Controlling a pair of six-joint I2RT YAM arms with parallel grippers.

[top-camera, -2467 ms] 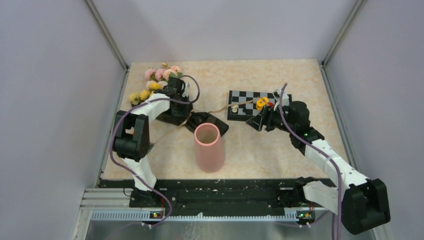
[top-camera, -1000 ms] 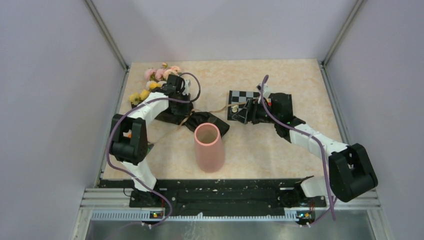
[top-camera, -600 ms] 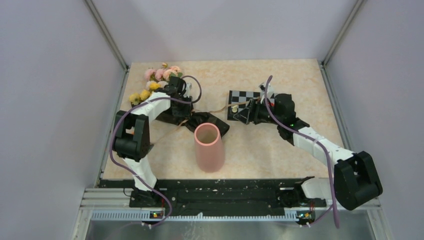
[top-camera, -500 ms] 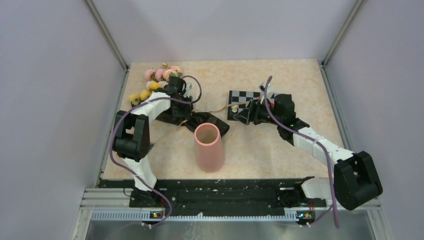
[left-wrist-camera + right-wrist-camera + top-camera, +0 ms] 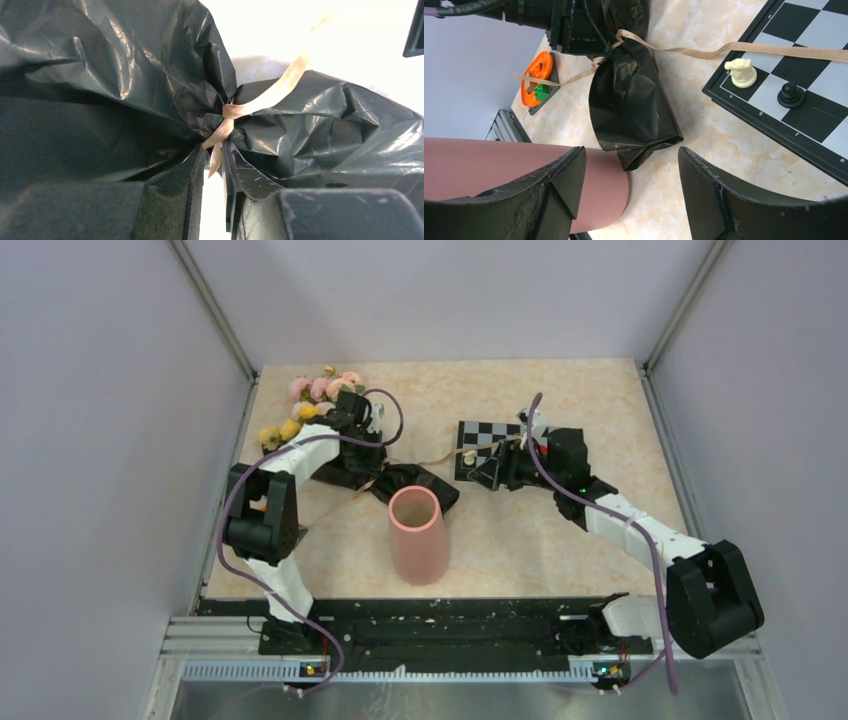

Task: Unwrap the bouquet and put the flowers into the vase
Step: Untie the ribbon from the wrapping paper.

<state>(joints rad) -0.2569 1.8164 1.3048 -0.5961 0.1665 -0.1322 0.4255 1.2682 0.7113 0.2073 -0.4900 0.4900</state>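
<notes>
left tool (image 5: 212,150) sits narrow round the ribbon (image 5: 265,92) of the bouquet (image 5: 125,65); i cannot tell if it grips. right tool (image 5: 631,152) stands open.

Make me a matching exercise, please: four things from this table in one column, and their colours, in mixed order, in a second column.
Things:
1. vase
2. ribbon
3. wrapping paper
4. chess knight

Colours:
A. black
B. white
C. pink
D. tan

Pairs: 1-C; 2-D; 3-A; 4-B
</notes>
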